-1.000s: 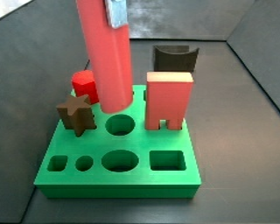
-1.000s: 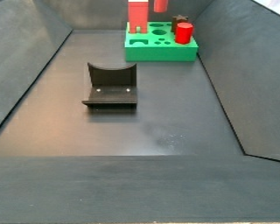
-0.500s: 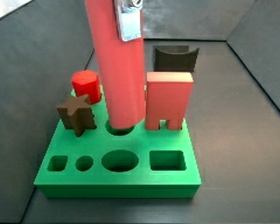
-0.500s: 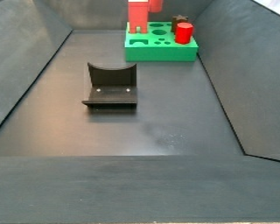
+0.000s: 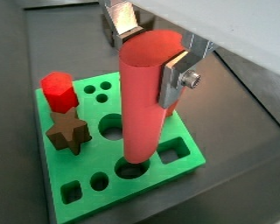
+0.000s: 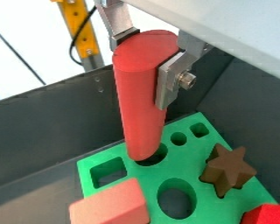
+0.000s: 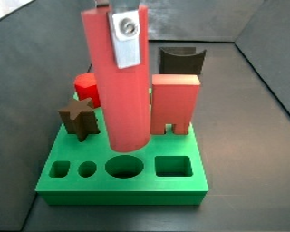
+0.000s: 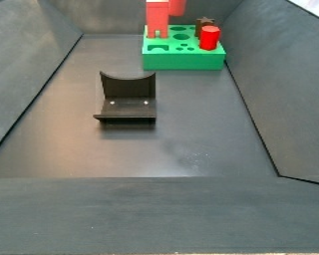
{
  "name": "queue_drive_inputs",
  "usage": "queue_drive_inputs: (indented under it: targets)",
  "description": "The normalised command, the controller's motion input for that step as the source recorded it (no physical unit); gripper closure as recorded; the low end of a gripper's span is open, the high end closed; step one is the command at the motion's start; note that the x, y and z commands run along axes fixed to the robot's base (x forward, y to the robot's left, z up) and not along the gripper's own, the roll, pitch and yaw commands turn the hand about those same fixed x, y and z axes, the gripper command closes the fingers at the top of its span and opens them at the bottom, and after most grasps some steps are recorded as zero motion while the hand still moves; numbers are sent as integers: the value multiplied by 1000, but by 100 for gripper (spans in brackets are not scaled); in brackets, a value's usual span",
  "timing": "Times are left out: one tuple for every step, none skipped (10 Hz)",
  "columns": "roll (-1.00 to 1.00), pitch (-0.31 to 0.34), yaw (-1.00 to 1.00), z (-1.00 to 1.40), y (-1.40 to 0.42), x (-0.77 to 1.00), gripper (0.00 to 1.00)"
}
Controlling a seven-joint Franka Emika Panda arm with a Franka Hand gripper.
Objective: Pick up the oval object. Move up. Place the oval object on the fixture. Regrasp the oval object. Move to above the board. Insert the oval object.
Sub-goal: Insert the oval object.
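Looking over the board [image 7: 123,181], I see the oval object [image 7: 115,86] upright above it, lower end at a hole, gripper [image 5: 154,48] clamped on its top. Red arch block [image 7: 176,101] crowds its right; star peg [image 7: 79,118] and red peg [image 7: 87,87] left. The fixture [image 8: 125,98] sits well apart.

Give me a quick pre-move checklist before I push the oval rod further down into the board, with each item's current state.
1. Grip: the gripper is shut on the oval object, a finger flat against its side: ok.
2. Rod posture: near upright in a side view: ok.
3. Tip over the target hole: its lower end sits at a hole of the board in both wrist views: ok.
4. Insertion depth: the hole shows open below the rod's tip: not inserted yet.
5. Neighbours: the star peg and the red block stand apart from the rod: ok.
6. The fixture is empty, away from the board: ok.
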Motion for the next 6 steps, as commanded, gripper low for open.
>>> queue_drive_inputs:
  targets:
    - [0,-36,-589,-177,0,-17,100]
    - [0,-47,-546,-229,0,-43,100]
    - [24,-27,-514,-277,-6,-63,100]
    - [29,-14,-480,-220,-34,-66,100]
    - [13,-13,-446,-143,-80,0,100]
    - [0,-4,-483,0,-117,9,100]
